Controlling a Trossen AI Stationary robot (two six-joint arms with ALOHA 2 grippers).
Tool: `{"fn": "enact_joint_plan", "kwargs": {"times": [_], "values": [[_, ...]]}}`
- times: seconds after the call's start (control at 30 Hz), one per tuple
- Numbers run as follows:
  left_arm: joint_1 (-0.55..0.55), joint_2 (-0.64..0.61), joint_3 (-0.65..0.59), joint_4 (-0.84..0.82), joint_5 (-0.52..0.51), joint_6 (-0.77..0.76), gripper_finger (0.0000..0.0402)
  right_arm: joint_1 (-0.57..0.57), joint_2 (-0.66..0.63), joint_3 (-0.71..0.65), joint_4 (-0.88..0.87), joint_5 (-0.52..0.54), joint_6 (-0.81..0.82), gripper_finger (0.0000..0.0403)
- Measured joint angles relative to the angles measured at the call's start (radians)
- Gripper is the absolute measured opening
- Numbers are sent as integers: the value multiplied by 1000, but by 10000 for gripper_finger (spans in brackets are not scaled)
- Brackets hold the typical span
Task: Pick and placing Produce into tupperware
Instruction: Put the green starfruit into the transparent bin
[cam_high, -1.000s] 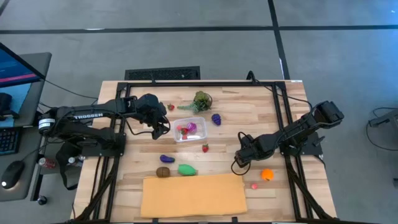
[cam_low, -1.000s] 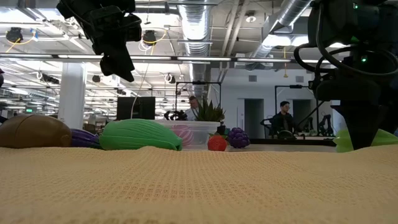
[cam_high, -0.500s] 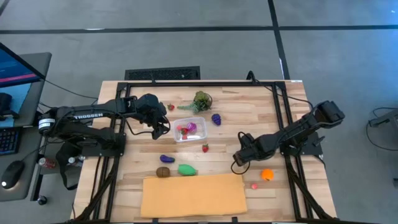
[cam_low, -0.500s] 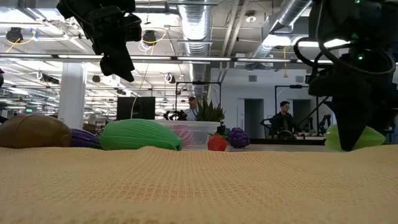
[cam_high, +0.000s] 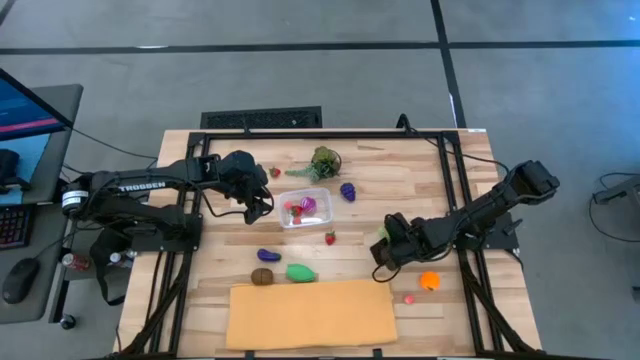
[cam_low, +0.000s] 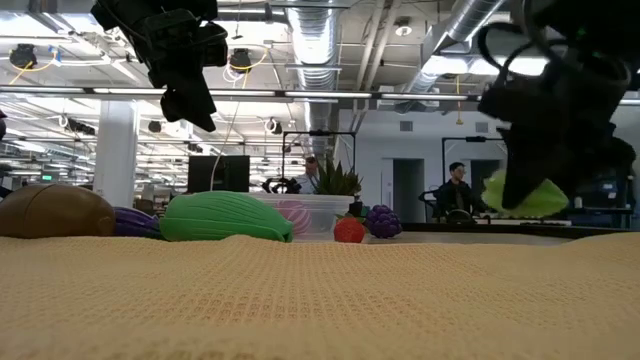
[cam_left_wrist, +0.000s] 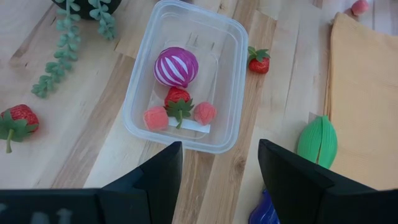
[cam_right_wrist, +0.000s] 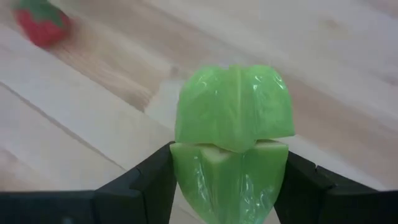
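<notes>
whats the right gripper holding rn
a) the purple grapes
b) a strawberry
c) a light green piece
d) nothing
c, the right wrist view shows the right gripper shut on a light green piece between its fingers, lifted above the table; the low view shows it off the surface too.

Only legible txt: "TROSSEN" in white on left arm (cam_high: 150, 185), high view.

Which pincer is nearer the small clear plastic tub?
Left. The left pincer hovers just beside the small clear plastic tub; the right pincer, gripping a light green piece, is farther off.
</notes>
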Motion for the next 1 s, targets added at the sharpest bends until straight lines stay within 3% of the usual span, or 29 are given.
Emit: {"fn": "enact_joint_plan", "kwargs": {"times": [0.37,0.67,1.0], "values": [[0,0,0,1,0,-15,200,6,-136,0,160,163,-195,216],[0,0,0,7,0,-27,200,-42,-204,0,367,161,-453,204],[0,0,0,17,1,-27,200,-118,-215,0,531,107,-613,207]]}}
